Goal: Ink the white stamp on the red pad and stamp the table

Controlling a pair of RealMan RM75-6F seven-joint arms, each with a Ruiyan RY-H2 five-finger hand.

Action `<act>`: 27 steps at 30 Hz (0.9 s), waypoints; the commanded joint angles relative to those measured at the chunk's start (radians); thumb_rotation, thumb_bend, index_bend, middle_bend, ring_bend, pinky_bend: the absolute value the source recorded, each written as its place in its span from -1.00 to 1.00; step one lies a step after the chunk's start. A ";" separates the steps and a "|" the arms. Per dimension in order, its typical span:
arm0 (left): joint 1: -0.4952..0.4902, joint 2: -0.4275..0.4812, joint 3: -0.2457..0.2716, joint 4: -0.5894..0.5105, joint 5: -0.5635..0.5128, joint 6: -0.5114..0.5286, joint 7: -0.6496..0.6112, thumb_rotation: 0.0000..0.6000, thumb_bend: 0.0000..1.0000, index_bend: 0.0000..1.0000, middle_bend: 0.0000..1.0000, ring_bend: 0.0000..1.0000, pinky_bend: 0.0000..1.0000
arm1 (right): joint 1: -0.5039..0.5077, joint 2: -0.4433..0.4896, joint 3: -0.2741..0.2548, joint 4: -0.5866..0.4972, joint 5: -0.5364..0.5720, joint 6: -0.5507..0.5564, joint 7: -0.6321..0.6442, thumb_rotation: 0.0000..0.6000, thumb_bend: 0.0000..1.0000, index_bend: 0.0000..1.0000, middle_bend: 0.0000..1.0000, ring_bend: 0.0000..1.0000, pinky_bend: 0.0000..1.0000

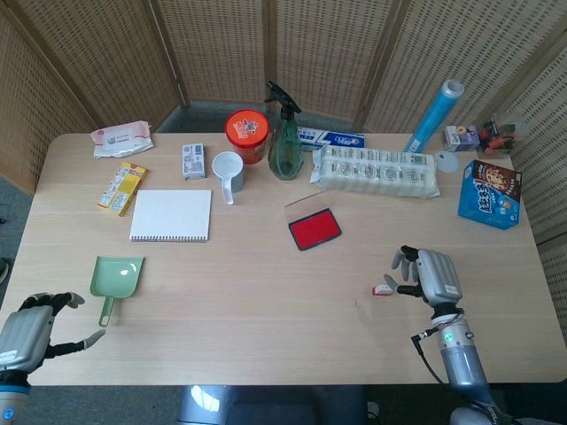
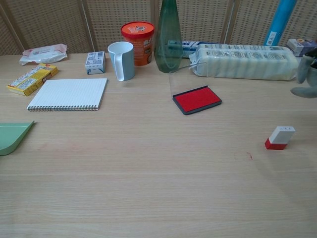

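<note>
We see the small white stamp with a red bottom (image 2: 280, 137) sitting by itself on the light wooden table (image 2: 148, 188), tipped a little to one side. No hand is touching it. A tiny red mark (image 2: 249, 156) shows on the table near the stamp, toward the middle. Our right hand (image 1: 431, 276) floats just beside the stamp on its right side, with the fingers spread apart and nothing in them; in the chest view only its fingertips (image 2: 304, 74) peek in at the right edge, up above the stamp. Our left hand (image 1: 27, 329) is at the near left corner of the table, fingers apart, and it holds nothing too. The green plastic dustpan (image 1: 116, 280) lies close to it but apart. The red ink pad in its dark tray (image 2: 196, 99) lies open near the middle of the table, well away from the stamp, with its clear lid (image 2: 185, 74) standing up behind it. Farther back we see a white spiral notebook (image 1: 172, 215), a pale blue cup with a handle (image 2: 122, 60) and a tall green spray bottle (image 1: 284, 142).
</note>
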 commanded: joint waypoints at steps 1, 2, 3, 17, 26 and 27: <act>0.008 0.001 0.003 0.004 0.000 0.007 -0.007 0.15 -0.86 -0.33 -0.21 -0.39 -0.65 | -0.026 -0.002 -0.026 0.011 -0.042 0.029 -0.038 0.82 -0.41 0.08 0.18 0.12 0.05; 0.011 0.002 0.004 0.005 0.000 0.009 -0.009 0.14 -0.86 -0.33 -0.21 -0.39 -0.65 | -0.033 -0.009 -0.030 0.021 -0.061 0.047 -0.049 0.82 -0.41 0.08 0.17 0.11 0.04; 0.014 0.002 0.005 0.007 0.000 0.011 -0.012 0.15 -0.86 -0.33 -0.21 -0.39 -0.65 | -0.041 -0.017 -0.034 0.032 -0.081 0.067 -0.059 0.81 -0.41 0.08 0.17 0.10 0.03; 0.050 0.011 0.022 -0.002 0.017 0.032 -0.039 0.14 -0.86 -0.33 -0.21 -0.39 -0.65 | -0.119 -0.043 -0.043 0.099 -0.193 0.174 -0.117 0.82 -0.41 0.08 0.17 0.08 0.00; 0.051 0.043 0.024 -0.056 0.032 0.030 -0.023 0.13 -0.86 -0.33 -0.21 -0.39 -0.65 | -0.157 -0.028 -0.065 0.087 -0.221 0.167 -0.126 0.83 -0.41 0.08 0.17 0.08 0.00; 0.051 0.044 0.024 -0.058 0.033 0.029 -0.021 0.13 -0.86 -0.33 -0.21 -0.39 -0.65 | -0.161 -0.030 -0.065 0.089 -0.223 0.169 -0.123 0.82 -0.41 0.08 0.17 0.08 0.00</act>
